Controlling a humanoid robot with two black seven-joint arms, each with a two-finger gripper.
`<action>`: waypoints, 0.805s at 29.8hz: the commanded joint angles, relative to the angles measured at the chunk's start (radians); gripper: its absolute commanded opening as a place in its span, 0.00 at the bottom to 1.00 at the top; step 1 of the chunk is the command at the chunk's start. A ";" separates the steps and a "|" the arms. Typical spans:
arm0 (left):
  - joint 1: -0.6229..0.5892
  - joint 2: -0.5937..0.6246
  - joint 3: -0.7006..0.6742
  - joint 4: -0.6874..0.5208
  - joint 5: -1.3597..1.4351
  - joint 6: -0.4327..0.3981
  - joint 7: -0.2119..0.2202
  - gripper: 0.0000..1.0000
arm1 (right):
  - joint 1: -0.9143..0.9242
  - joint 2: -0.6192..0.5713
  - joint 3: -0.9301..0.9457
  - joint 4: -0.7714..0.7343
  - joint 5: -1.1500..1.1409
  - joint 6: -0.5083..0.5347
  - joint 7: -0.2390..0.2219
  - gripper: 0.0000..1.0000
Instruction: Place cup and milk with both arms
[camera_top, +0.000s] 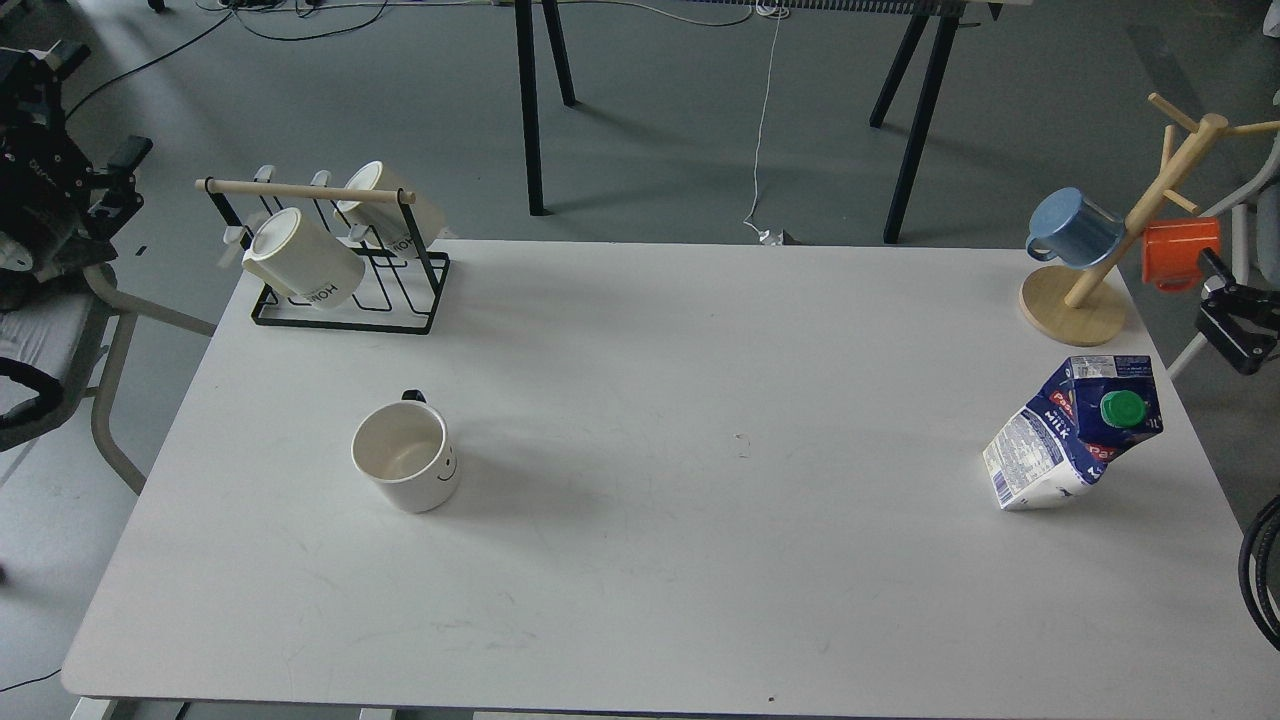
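black arm (45, 190) at left — boxy, white lettering; black clamp-like part (1235, 320) and cable loop (1262, 570) at right.

A white ceramic cup (407, 469) with a small black smiley face drawn on its side stands upright on the white worktop (640, 560), in the left half and toward the middle of its depth. Its mouth faces up and the pale inside looks empty. The smiley shows on the right side, and a black handle pokes out at the far rim. A dark blue and white gable-top milk carton (1070, 435) with a round green screw cap, a red label and "MILK" lettering stands near the right edge of the worktop. The two are well apart.
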 joint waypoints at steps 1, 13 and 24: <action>0.003 -0.001 0.000 -0.001 0.000 0.000 0.000 1.00 | -0.001 0.013 0.000 0.001 -0.001 0.000 0.000 0.98; 0.001 -0.006 0.012 0.112 0.010 0.000 0.000 1.00 | -0.002 0.019 0.009 0.000 -0.001 0.000 0.001 0.98; -0.168 0.025 0.021 0.008 0.523 0.000 0.000 1.00 | -0.011 0.019 0.018 -0.008 -0.003 0.000 0.003 0.98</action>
